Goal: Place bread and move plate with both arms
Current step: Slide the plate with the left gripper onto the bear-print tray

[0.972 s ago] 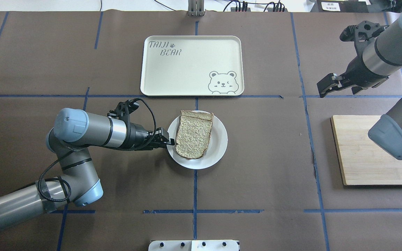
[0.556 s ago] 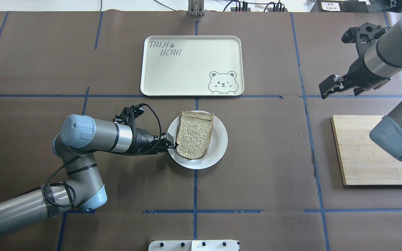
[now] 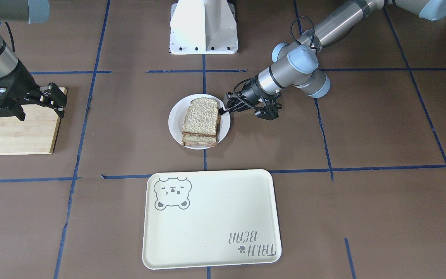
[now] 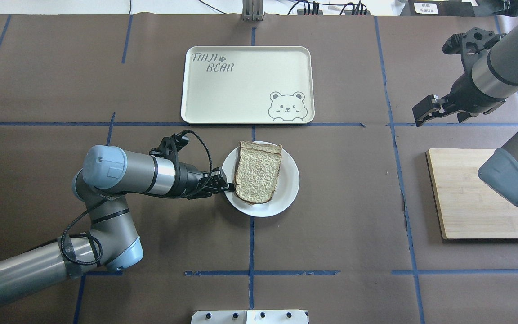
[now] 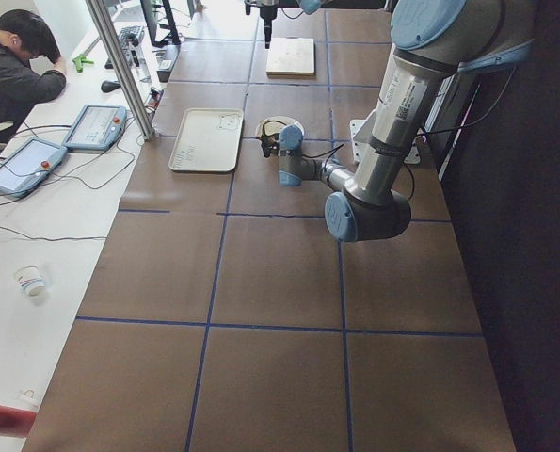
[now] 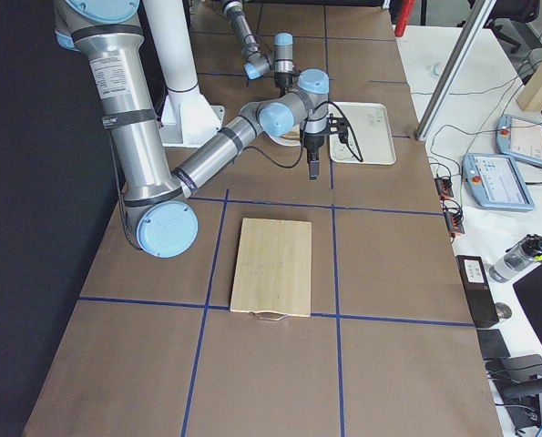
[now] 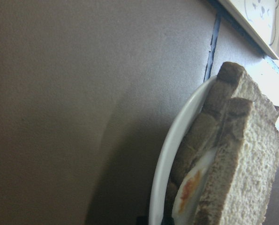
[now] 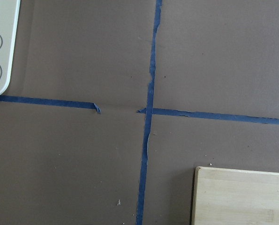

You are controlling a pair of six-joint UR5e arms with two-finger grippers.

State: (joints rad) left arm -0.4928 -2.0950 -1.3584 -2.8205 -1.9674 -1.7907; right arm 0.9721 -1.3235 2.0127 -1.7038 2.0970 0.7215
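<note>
My left pincer (image 4: pixel 226 187) clamps the plate (image 4: pixel 286 193) by its rim. The bread (image 4: pixel 258 173) runs lengthwise near-to-far edge, dome nearward, covering a lower slice (image 3: pixel 199 140). My right pincer (image 4: pixel 422 114) is wide apart.

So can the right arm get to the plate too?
Probably yes. Only bare table lies between the right gripper and the plate, and the wooden board sits off to the side. The left gripper is at the plate's opposite rim, out of the way.
</note>
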